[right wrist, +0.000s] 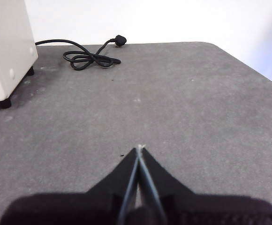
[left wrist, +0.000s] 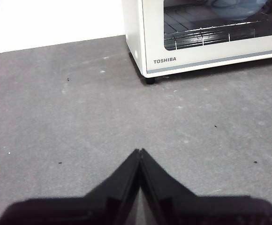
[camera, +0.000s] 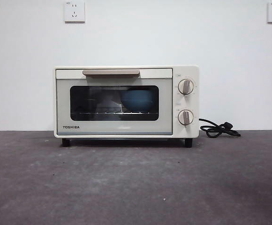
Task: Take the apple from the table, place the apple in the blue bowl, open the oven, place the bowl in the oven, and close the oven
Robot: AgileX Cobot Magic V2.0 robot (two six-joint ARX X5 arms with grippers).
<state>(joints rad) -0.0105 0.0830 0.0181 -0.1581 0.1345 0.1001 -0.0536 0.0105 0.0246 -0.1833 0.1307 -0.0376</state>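
Oven (camera: 126,101): centre of the front view, standing on the table (camera: 136,183) against the white wall. Door shut, beige bar handle (camera: 111,72) along its top edge, two round knobs (camera: 185,86) stacked at the right side of its face.
Blue bowl (camera: 137,100): inside the oven, seen through the dark glass, right half of the window, resting on the wire rack. In the left wrist view only its lower part shows at the top edge (left wrist: 234,7).
Apple: not made out; bowl contents hidden by dim glass and the bowl's wall.
Cord (camera: 219,129): black, coiled on the table just right of the oven; in the right wrist view it lies in the upper left (right wrist: 89,57), plug end near the wall.
Left gripper (left wrist: 140,152): jaws together, tips touching, nothing between them; over bare table, well apart from the oven's front left corner (left wrist: 147,56).
Right gripper (right wrist: 139,149): jaws pressed together, empty; over open table, well apart from the oven's side (right wrist: 7,51) and the cord.
Wall sockets (camera: 74,10): two white plates, upper left and upper right of the front view.
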